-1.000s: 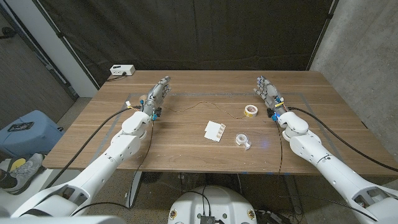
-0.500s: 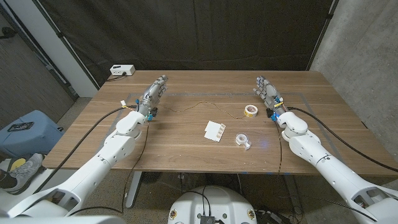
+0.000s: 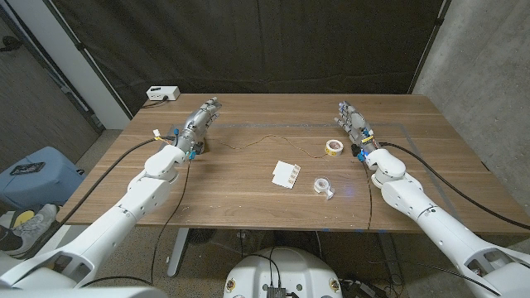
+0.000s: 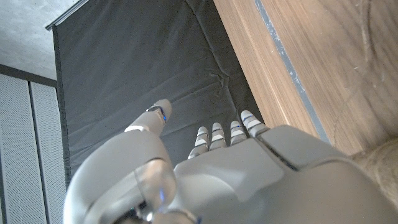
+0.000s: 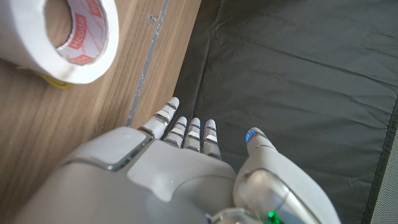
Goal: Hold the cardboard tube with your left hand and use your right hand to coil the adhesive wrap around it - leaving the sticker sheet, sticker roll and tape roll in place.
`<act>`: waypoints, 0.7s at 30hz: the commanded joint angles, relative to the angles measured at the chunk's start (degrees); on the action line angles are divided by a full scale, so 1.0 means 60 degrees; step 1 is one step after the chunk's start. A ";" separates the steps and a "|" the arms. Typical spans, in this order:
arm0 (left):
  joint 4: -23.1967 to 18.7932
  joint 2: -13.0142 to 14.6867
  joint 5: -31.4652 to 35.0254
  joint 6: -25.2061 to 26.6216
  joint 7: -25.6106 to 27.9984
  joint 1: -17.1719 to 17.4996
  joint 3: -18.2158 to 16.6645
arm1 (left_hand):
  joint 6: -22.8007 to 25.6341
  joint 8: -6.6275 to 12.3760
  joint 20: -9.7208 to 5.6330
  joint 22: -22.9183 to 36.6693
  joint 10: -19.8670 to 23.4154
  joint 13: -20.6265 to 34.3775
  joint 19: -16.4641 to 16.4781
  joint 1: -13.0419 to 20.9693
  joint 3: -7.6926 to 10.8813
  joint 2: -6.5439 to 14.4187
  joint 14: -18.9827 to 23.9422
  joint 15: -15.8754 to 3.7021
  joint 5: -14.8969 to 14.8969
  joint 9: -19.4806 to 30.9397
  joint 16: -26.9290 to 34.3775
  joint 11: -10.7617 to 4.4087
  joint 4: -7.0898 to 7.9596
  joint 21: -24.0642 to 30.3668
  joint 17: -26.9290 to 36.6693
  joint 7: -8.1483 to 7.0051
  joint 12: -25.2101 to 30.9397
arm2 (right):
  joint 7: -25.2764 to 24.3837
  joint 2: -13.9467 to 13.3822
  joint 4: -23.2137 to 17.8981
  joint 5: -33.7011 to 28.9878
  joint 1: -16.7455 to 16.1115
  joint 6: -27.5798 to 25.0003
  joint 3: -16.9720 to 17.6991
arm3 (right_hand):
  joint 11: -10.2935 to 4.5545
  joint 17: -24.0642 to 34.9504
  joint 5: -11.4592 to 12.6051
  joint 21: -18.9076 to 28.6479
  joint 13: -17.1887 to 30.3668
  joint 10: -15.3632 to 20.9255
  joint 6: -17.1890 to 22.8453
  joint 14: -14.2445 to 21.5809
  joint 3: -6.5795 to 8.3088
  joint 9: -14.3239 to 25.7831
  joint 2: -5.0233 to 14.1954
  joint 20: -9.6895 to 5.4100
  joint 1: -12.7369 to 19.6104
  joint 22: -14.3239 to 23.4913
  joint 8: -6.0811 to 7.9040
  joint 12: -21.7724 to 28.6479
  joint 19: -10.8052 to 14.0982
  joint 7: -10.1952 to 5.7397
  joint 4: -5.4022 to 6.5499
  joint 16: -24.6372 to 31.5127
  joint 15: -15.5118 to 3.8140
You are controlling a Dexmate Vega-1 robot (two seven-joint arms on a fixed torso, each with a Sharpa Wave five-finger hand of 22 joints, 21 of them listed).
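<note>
Wooden table point(image 3: 248, 199) bears sticker sheet point(image 3: 286, 174), sticker roll point(image 3: 323, 187), tape roll point(image 3: 334, 146).

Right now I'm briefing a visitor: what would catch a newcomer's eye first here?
Two white arms reach over a wooden table, the left robot hand and right robot hand both empty near the far edge. Between them lie a white sticker sheet, a tape roll and a thin strand.

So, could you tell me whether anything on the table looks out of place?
A thin strand lies loose and wavy across the table, from beside the left robot hand toward the roll near the right robot hand. The sticker sheet sits askew to the table's edge. Nothing looks spilled or damaged.
</note>
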 commanded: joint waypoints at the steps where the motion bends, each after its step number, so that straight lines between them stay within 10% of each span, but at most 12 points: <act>1: -0.0078 0.0630 0.0171 0.0048 -0.0641 -0.0174 -0.0033 | 0.0117 0.0051 -0.0011 0.0034 0.0027 0.0026 0.0032 0.0197 0.0066 0.0001 0.0009 -0.0008 0.0133 0.0038 0.0015 0.0010 -0.0097 -0.0043 0.0033 0.0007 0.0051 | -0.0231 0.0128 -0.0074 -0.0139 -0.0017 0.0027 -0.0084 | -0.0041 0.0030 0.0014 0.0060 0.0046 -0.0048 0.0039 -0.0013 0.0062 0.0041 -0.0074 -0.0376 0.0091 0.0010 -0.0015 -0.0010 0.0014 -0.0036 -0.0020 0.0057 -0.0311; 21: -0.0135 0.1393 0.0298 0.0128 -0.1501 -0.0361 -0.0078 | 0.0271 0.0068 0.0021 0.0043 0.0063 0.0046 0.0029 0.0532 0.0316 -0.0038 0.0023 0.0001 0.0556 0.0041 0.0007 0.0055 -0.0356 -0.0101 0.0037 -0.0006 0.0057 | -0.0691 0.0286 -0.0197 -0.0296 -0.0140 0.0055 -0.0104 | -0.0050 0.0023 0.0003 0.0062 0.0047 -0.0114 0.0053 -0.0001 0.0116 0.0043 -0.0091 -0.0352 0.0103 0.0012 -0.0013 -0.0022 0.0000 -0.0026 -0.0041 0.0061 -0.0316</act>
